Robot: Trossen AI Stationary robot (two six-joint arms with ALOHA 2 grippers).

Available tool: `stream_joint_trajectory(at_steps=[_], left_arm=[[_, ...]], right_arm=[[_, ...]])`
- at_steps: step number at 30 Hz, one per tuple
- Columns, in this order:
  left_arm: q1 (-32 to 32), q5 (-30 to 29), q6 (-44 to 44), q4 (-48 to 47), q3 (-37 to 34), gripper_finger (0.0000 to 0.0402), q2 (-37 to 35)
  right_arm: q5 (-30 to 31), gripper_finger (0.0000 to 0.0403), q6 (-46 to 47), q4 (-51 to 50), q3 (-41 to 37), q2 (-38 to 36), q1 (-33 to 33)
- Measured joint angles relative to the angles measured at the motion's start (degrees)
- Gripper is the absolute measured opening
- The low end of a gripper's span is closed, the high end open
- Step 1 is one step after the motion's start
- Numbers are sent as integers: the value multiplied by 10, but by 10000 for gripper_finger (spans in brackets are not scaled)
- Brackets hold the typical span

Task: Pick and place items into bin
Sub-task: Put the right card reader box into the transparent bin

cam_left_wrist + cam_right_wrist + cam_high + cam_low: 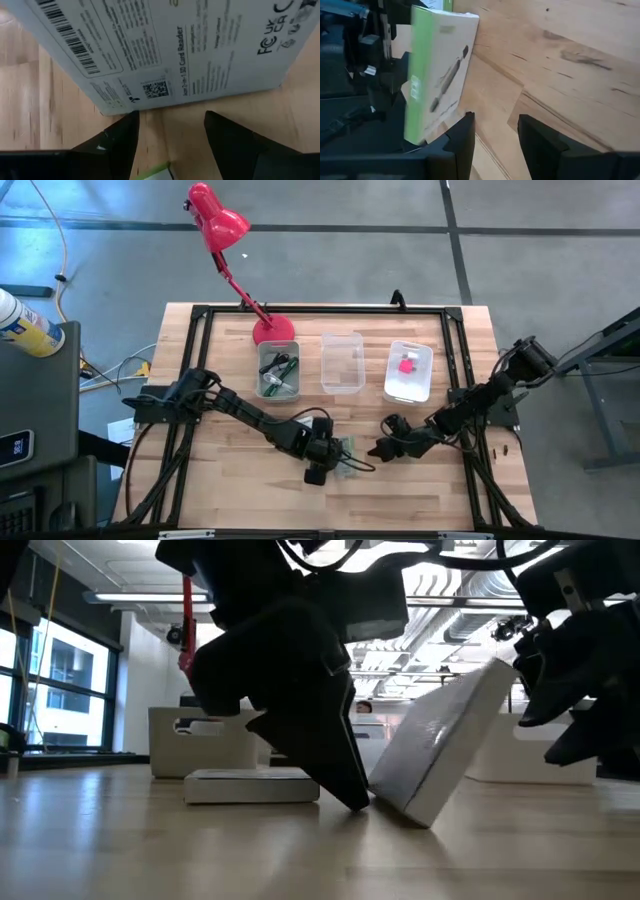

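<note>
Right now I see a white printed card-reader box tipped up on one edge on the wooden table, leaning just beside my left gripper, whose fingers are spread with bare wood between them and the box's barcode face directly ahead. My right gripper sits near the box on its other side, jaws parted and holding nothing, the box's green-edged face just beyond its fingertips. Farther out from both grippers stand three clear bins and a red lamp.
</note>
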Motion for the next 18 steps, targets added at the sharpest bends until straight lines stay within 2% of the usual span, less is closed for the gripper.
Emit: stream_joint_trajectory(at_steps=[9,15,18], left_arm=[[0,0,0,6,0,216,-8],[0,0,-6,12,-1,216,-13],[0,0,10,55,1,216,-21]], right_arm=[[11,139,-12,14,0,0,5],[-7,139,3,7,0,0,5],[-5,139,3,7,0,0,5]])
